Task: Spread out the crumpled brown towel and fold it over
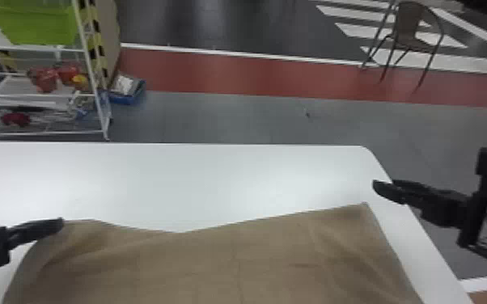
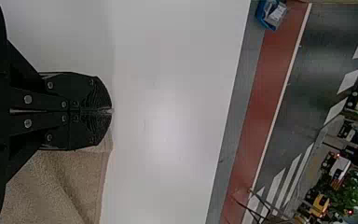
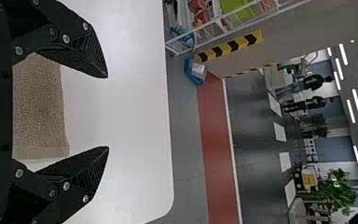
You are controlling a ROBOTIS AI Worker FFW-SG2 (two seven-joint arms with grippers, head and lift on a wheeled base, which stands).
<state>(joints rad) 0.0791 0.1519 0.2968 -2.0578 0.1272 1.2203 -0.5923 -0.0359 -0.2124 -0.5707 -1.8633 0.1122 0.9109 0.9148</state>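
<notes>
White desk (image 1: 182, 178) beneath, the left gripper (image 1: 61, 224) pinches the brown towel (image 1: 214, 262). Ease the open right gripper (image 3: 107, 112) squarely over its far right corner.

- I can read no words, brands, labels or numbers.
- Wordless yellow-and-black diagonal warning stripes (image 1: 100, 56) run down the upright tan panel (image 1: 111, 36) beyond my white, round-cornered table (image 1: 214, 182).
- White painted bars (image 1: 356, 30) mark the dark grey floor (image 1: 234, 24), farther beyond that table.

A white rack (image 1: 24, 96) is standing at ten o'clock, a chair (image 1: 410, 34) at two; a red floor strip (image 1: 234, 74) is crossing at twelve beyond the white tabletop (image 1: 198, 182).
</notes>
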